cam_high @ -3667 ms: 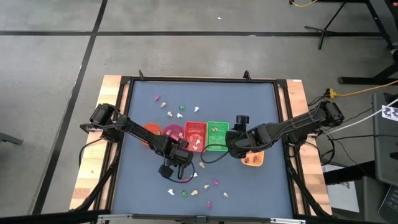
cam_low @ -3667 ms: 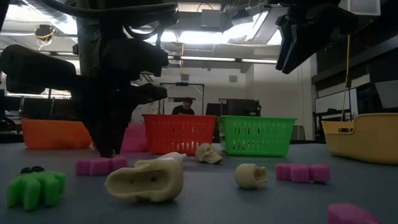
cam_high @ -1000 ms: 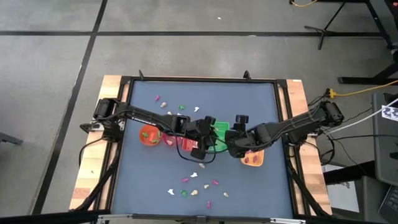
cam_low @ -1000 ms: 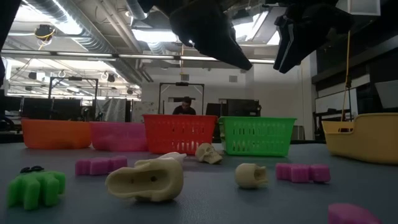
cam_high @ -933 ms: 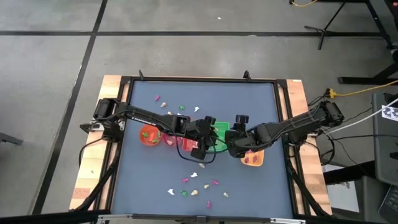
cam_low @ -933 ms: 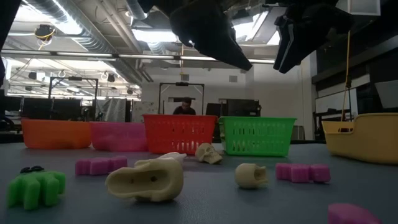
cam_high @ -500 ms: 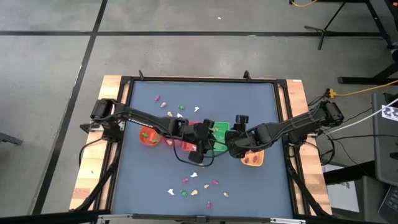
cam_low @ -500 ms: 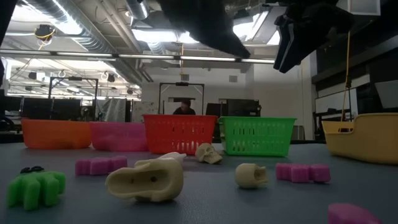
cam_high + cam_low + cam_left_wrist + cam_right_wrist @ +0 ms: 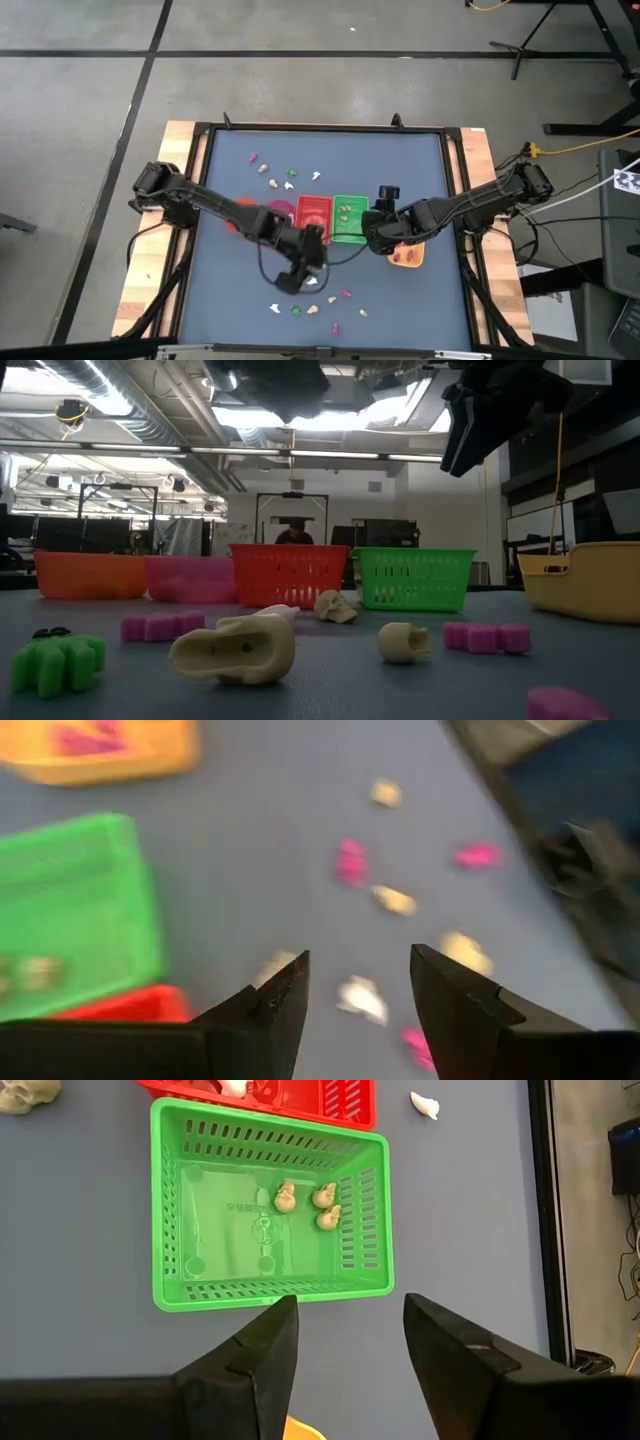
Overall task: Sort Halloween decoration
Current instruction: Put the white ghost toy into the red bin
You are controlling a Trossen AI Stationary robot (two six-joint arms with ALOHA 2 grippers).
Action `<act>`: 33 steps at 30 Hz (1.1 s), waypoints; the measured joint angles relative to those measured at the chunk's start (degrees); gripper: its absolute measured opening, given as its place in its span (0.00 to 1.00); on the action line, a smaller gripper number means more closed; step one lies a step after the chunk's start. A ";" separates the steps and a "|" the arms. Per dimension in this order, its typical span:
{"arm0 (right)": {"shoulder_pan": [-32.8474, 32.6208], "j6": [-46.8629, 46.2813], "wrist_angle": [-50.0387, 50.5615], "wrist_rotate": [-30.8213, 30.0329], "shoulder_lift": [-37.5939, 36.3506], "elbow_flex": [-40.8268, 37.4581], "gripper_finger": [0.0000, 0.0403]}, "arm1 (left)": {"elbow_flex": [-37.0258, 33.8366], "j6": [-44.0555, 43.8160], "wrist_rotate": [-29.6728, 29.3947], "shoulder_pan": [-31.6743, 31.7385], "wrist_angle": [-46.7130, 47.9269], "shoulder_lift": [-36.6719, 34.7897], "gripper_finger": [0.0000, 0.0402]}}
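1. High view: the left gripper [image 9: 297,277] hangs over the blue table [image 9: 420,180], in front of the red basket [image 9: 313,212] and just beside the near scatter of Halloween decoration [image 9: 318,305].
2. Left wrist view: the left gripper's fingers [image 9: 270,1005] stand spread with nothing between them; blurred pink and cream trinkets lie on the table beyond them.
3. High view: the right gripper [image 9: 372,232] sits just beside the green basket [image 9: 348,218], between it and the yellow-orange tray [image 9: 407,256].
4. Right wrist view: the right gripper's fingers [image 9: 455,1350] are spread and empty, poised off one edge of the green basket, which holds three cream skulls [image 9: 308,1202] near one corner.
5. Right wrist view: a white piece [image 9: 425,1104] lies on the table just outside the red basket, and another skull [image 9: 25,1094] lies at the frame's corner.
6. High view: a second group of trinkets [image 9: 285,176] lies well apart from the first, on the far side of the row of baskets.
7. Low view: a green piece [image 9: 58,660], pink pieces [image 9: 160,626], a large cream piece [image 9: 235,648] and a cream skull [image 9: 404,642] lie in the foreground, with the orange tray [image 9: 88,574], pink tray [image 9: 192,579], red basket and green basket lined up behind.
8. Low view: a person [image 9: 293,531] shows in the room beyond the table.
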State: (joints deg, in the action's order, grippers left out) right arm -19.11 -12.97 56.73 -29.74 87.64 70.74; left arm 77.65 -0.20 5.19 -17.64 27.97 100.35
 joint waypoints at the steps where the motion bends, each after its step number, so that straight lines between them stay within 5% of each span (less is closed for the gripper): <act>1: 0.00 0.02 -0.02 0.02 0.00 0.00 0.45 | 0.00 -0.41 0.40 -1.20 0.75 0.12 0.39; 16: 0.02 0.00 -0.10 -0.13 0.00 0.00 0.45 | -2.17 -4.32 -8.25 -18.19 5.96 0.60 0.39; 33: 0.02 0.00 -0.11 -0.15 0.00 0.00 0.45 | -15.68 -8.72 -12.67 -23.99 -8.70 0.62 0.39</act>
State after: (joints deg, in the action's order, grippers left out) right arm -19.09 -12.97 56.62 -29.89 87.64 70.74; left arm 61.96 -8.92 -7.47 -41.63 19.27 100.97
